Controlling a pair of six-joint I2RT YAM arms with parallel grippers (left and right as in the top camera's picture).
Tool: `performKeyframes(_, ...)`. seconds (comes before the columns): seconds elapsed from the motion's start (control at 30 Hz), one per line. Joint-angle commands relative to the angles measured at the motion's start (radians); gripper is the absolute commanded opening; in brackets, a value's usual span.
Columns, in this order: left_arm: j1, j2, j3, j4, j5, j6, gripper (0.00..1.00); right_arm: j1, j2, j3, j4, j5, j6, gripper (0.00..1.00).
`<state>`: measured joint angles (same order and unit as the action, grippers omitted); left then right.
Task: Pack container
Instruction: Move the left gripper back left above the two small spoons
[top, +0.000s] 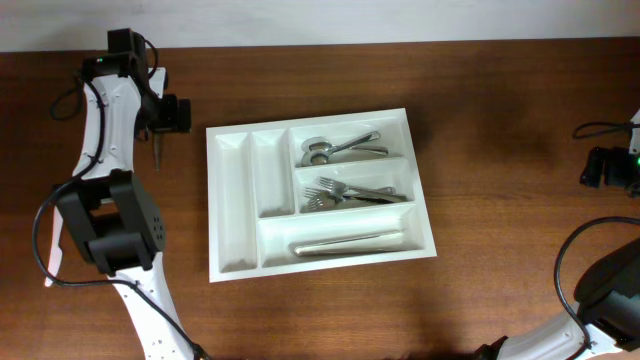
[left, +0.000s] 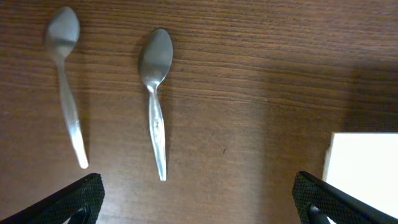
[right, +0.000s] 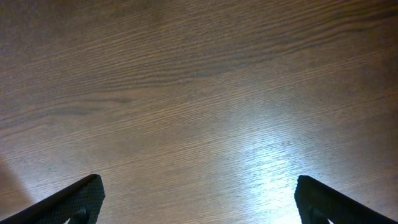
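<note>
Looked down from the right wrist onto a brown wooden table, with the right gripper wide open.
Filled almost the whole frame with dark-brown wood, fine grain lines rising slightly from left to right. Caught a bright whitish patch of reflected light low and right of centre, with a paler sheen at the lower left edge. Showed only the two black fingertips of the gripper, one poking in at each bottom corner, far apart, with plain wood grain in the gap between them. Left the top of the frame dimmer than the bottom.
</note>
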<state>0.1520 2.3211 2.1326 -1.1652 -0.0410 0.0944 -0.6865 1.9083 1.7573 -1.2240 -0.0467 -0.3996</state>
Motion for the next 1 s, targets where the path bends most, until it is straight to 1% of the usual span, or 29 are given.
performKeyframes(0.0, 0.011, 0.029, -0.002, 0.005, 0.02, 0.034, 0.99, -0.001, -0.002, -0.003, 0.003, -0.005, 0.0, 0.99)
performKeyframes(0.17, 0.011, 0.036, -0.002, 0.028, 0.019, 0.014, 0.99, -0.001, -0.002, -0.003, 0.003, -0.005, 0.0, 0.99)
performKeyframes(0.37, 0.013, 0.037, -0.002, 0.101, 0.019, -0.009, 0.99, -0.001, -0.002, -0.003, 0.003, -0.005, 0.0, 0.99)
performKeyframes(0.57, 0.031, 0.043, -0.002, 0.119, 0.02, -0.105, 0.99, -0.001, -0.002, -0.003, 0.003, -0.005, 0.0, 0.99)
performKeyframes(0.97, 0.039, 0.084, -0.002, 0.11, 0.02, -0.098, 1.0, -0.001, -0.002, -0.003, 0.003, -0.005, 0.0, 0.99)
